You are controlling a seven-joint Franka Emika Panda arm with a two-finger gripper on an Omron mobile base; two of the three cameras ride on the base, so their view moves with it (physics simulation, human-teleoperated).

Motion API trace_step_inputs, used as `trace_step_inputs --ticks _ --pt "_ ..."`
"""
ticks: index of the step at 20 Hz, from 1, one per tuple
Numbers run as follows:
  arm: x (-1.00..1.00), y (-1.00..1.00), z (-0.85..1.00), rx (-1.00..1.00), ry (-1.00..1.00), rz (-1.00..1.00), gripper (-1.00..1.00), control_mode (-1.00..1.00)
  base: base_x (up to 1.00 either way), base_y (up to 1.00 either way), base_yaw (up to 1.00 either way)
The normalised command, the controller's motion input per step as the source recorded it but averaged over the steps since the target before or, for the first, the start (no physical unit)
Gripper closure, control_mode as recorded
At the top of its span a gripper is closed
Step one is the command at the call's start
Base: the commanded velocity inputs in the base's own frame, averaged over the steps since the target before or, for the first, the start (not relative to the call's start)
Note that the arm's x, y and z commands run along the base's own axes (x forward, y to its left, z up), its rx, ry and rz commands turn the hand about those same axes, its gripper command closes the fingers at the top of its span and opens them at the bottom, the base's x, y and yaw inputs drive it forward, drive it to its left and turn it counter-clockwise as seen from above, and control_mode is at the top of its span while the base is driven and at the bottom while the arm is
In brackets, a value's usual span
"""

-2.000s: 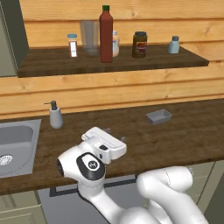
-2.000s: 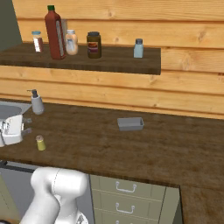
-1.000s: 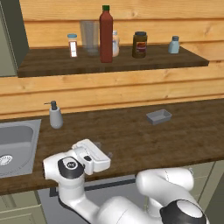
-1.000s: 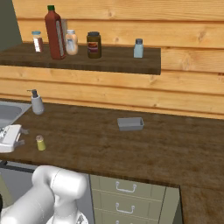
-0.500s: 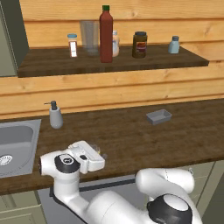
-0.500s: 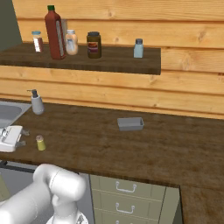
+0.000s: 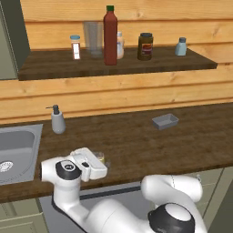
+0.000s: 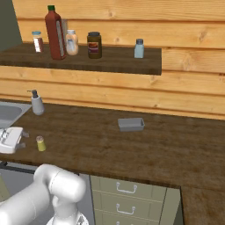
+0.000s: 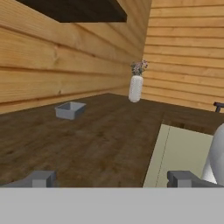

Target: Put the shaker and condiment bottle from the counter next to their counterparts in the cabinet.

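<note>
The gripper point(image 9: 112, 177) hangs low over the counter point(image 8: 145, 145) near its front edge, jaws spread wide and empty. The shaker point(image 8: 40, 143) stands upright on the counter just beside the gripper, on the side away from the sink point(image 7: 18, 145). The condiment bottle point(image 7: 110, 35) stands on the cabinet point(image 7: 113, 63) shelf, beside a cream bottle point(image 8: 71, 42)

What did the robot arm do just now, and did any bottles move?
The hand swung down toward the counter's front edge, close to the little yellow-green shaker. Its fingers stayed open, holding nothing. The red bottle, soap dispenser and grey tray stayed put.
</note>
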Motion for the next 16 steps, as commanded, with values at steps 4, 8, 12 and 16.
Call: trace_step_inputs --ticks 4,8,12,16 --pt "0.00 0.00 -0.04 0.00 0.00 0.00 -1.00 -1.00 0.00 0.00 0.00" --pt "0.14 0.00 -0.03 0.00 0.00 0.00 -1.00 -1.00 0.00 0.00 0.00" --pt "0.17 0.00 -0.08 0.00 0.00 0.00 -1.00 -1.00 0.00 0.00 0.00" --pt "0.03 0.00 -0.28 0.00 0.00 0.00 -1.00 -1.00 0.00 0.00 0.00"
